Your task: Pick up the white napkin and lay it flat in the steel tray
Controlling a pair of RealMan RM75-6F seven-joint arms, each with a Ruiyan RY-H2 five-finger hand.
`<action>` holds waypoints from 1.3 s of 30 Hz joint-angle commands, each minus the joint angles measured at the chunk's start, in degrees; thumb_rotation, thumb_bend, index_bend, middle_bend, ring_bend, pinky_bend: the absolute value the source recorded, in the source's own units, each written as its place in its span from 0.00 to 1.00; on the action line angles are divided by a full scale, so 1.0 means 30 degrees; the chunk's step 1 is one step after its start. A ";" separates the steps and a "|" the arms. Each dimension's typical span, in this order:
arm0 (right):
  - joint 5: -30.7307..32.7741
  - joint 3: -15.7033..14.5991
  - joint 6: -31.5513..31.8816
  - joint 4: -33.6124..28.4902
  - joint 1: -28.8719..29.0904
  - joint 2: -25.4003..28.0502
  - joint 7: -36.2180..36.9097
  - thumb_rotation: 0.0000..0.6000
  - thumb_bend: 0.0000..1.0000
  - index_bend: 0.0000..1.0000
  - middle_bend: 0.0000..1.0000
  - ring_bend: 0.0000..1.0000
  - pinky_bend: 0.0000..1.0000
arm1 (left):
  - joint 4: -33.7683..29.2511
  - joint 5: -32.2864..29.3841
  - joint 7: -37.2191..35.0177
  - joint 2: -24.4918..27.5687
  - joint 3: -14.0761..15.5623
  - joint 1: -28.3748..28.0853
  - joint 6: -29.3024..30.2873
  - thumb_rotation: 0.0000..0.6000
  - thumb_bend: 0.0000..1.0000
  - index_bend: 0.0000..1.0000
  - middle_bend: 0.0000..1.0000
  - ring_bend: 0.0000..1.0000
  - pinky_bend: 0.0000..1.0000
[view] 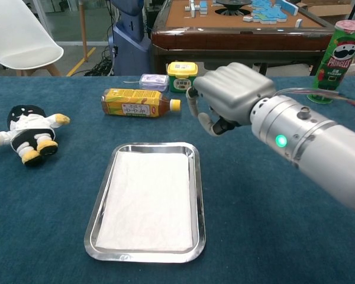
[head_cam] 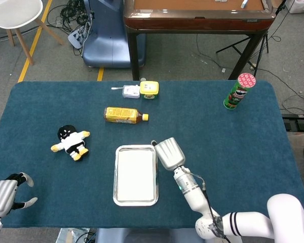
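Note:
The white napkin [head_cam: 136, 174] [view: 148, 200] lies spread flat inside the steel tray [head_cam: 116, 192] [view: 100, 204], near the table's front middle. My right hand [head_cam: 169, 152] [view: 231, 96] hangs above the cloth just right of the tray's far corner, fingers curled in and holding nothing. It touches neither tray nor napkin. My left hand [head_cam: 4, 193] sits at the front left table edge, fingers apart and empty; the chest view does not show it.
A yellow tea bottle [head_cam: 122, 115] [view: 138, 102] lies behind the tray. Further back are a small yellow tub [head_cam: 149, 89] [view: 182, 76] and a clear packet [head_cam: 130, 91]. A plush doll [head_cam: 72, 141] [view: 26, 132] lies left; a green chip can [head_cam: 238, 91] [view: 334, 61] stands far right.

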 commanded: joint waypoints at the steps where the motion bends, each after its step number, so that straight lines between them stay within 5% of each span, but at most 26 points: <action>1: -0.0612 -0.0518 0.0729 -0.1869 -0.0818 0.1661 0.0463 1.00 0.53 0.42 1.00 0.93 1.00 | -0.0018 0.0092 0.0113 -0.0070 0.0052 -0.0015 -0.0017 1.00 0.07 0.53 0.44 0.36 0.58; 4: -0.0476 -0.0930 0.1056 -0.3325 -0.1327 0.2958 0.0181 1.00 0.45 0.42 0.96 0.84 1.00 | -0.0020 0.0172 0.0194 -0.0118 0.0083 -0.0015 0.0009 1.00 0.07 0.53 0.44 0.37 0.58; 7: 0.0029 -0.1447 0.1338 -0.4879 -0.1828 0.4423 -0.0469 1.00 0.34 0.42 0.81 0.73 0.97 | -0.0037 0.0246 0.0215 -0.0132 0.0099 0.0003 0.0081 1.00 0.07 0.52 0.44 0.36 0.58; 12: 0.0147 -0.2392 0.2104 -0.7021 -0.2851 0.6849 -0.0569 1.00 0.21 0.42 0.60 0.55 0.79 | -0.0072 0.0390 0.0235 -0.0146 0.0088 0.0041 0.0272 1.00 0.07 0.52 0.44 0.36 0.58; 21: -0.4363 -0.4810 0.4316 -0.8459 -0.5730 1.0410 0.3020 1.00 0.19 0.42 0.57 0.50 0.62 | -0.0143 0.0866 0.0386 -0.0263 0.0163 0.0118 0.0633 1.00 0.07 0.48 0.44 0.37 0.58; 30: -0.8139 -0.6614 0.7361 -0.7261 -0.9385 1.2021 0.8417 1.00 0.18 0.42 0.57 0.50 0.59 | -0.0149 0.1638 0.0518 -0.0465 0.0248 0.0262 0.1272 1.00 0.07 0.45 0.44 0.36 0.58; 39: -0.8917 -0.6716 0.8533 -0.5276 -1.1588 1.2346 1.2314 1.00 0.18 0.43 0.57 0.50 0.59 | -0.0010 0.2335 0.0641 -0.0780 0.0282 0.0339 0.1796 1.00 0.07 0.45 0.44 0.36 0.58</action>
